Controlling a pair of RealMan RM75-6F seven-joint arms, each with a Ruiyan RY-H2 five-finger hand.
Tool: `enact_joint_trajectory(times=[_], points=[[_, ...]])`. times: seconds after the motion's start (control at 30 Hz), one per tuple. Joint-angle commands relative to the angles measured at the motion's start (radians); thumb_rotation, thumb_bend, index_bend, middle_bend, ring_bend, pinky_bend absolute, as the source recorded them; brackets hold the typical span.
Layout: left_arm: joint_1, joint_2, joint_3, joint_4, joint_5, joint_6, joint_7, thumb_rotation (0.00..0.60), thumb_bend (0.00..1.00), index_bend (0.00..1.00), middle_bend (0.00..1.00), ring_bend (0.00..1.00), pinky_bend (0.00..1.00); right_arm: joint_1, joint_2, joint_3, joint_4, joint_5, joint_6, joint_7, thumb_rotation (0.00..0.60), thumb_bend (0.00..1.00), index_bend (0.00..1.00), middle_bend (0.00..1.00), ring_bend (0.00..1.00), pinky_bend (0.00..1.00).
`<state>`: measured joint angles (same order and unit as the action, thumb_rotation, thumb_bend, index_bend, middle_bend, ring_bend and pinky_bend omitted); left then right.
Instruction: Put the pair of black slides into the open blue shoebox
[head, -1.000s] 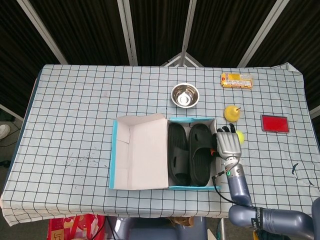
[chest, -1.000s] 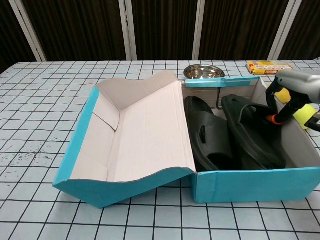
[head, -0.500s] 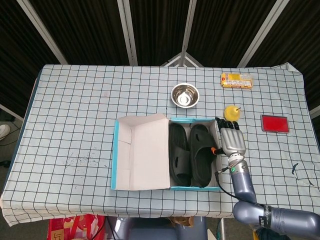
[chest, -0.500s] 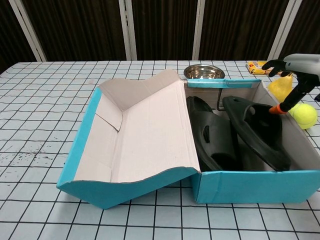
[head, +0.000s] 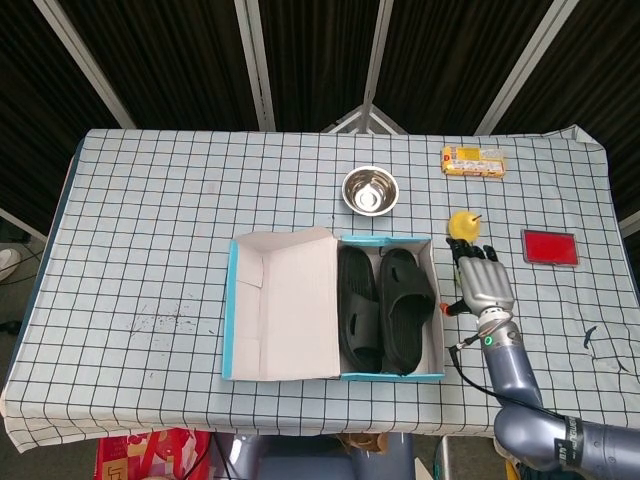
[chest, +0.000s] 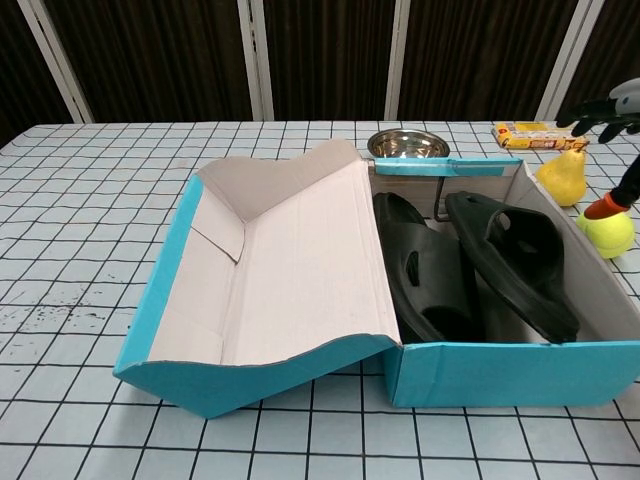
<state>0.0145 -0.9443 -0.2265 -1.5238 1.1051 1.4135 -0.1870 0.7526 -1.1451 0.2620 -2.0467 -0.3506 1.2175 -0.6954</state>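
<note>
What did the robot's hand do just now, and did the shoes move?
The right hand let go of the right-side slide and drew away to the right, out over the table, fingers apart and holding nothing. The blue shoebox shifted slightly right early on. Both black slides stay in the box, that one leaning on the box wall. The pear, tennis ball and steel bowl did not move.

No readable text anywhere. The yellow packet (head: 473, 161) at the far side of the table (head: 170, 210) carried red and white print, but it was too small and blurred to make out in either view. The blue shoebox (chest: 500, 375) showed no brand or label on its visible walls or its lid. The red card (head: 550, 247) looked plain, no lettering legible.
</note>
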Motion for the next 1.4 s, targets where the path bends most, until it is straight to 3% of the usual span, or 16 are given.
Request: enact_joint_trajectory(times=[0.03, 0.1, 0.2, 0.27, 0.5, 0.77, 1.4], points=[[0.000, 0.002, 0.000, -0.003, 0.001, 0.001, -0.001, 0.600, 0.81, 0.17, 0.05, 0.00, 0.05, -0.016, 0.050, 0.040, -0.110, -0.037, 0.081, 0.048, 0.600, 0.37, 0.30, 0.27, 0.36, 0.25], [0.002, 0.002, 0.001, -0.006, 0.004, 0.003, -0.002, 0.600, 0.81, 0.17, 0.04, 0.00, 0.05, -0.034, 0.022, 0.049, -0.136, -0.097, 0.134, 0.098, 0.600, 0.50, 0.38, 0.33, 0.44, 0.38], [0.004, 0.004, 0.002, -0.008, 0.008, 0.007, -0.005, 0.600, 0.81, 0.17, 0.04, 0.00, 0.05, -0.043, -0.026, 0.047, -0.157, -0.152, 0.159, 0.143, 0.600, 0.59, 0.45, 0.35, 0.48, 0.60], [0.005, 0.005, 0.002, -0.008, 0.009, 0.008, -0.008, 0.600, 0.81, 0.17, 0.04, 0.00, 0.05, -0.041, -0.060, 0.048, -0.152, -0.168, 0.162, 0.163, 0.600, 0.63, 0.48, 0.37, 0.48, 0.67], [0.007, 0.007, 0.002, -0.005, 0.009, 0.009, -0.015, 0.600, 0.81, 0.17, 0.04, 0.00, 0.05, -0.017, -0.157, 0.055, -0.087, -0.186, 0.170, 0.183, 0.600, 0.66, 0.57, 0.48, 0.53, 0.69], [0.005, 0.006, 0.002, -0.005, 0.008, 0.006, -0.013, 0.600, 0.81, 0.17, 0.04, 0.00, 0.05, -0.012, -0.229, 0.048, -0.021, -0.167, 0.138, 0.214, 0.600, 0.66, 0.58, 0.49, 0.54, 0.70], [0.000, 0.003, 0.003, -0.007, 0.000, 0.001, 0.007, 0.600, 0.81, 0.18, 0.04, 0.00, 0.05, -0.033, -0.371, -0.065, 0.094, -0.209, 0.122, 0.173, 0.600, 0.66, 0.59, 0.49, 0.59, 0.74]])
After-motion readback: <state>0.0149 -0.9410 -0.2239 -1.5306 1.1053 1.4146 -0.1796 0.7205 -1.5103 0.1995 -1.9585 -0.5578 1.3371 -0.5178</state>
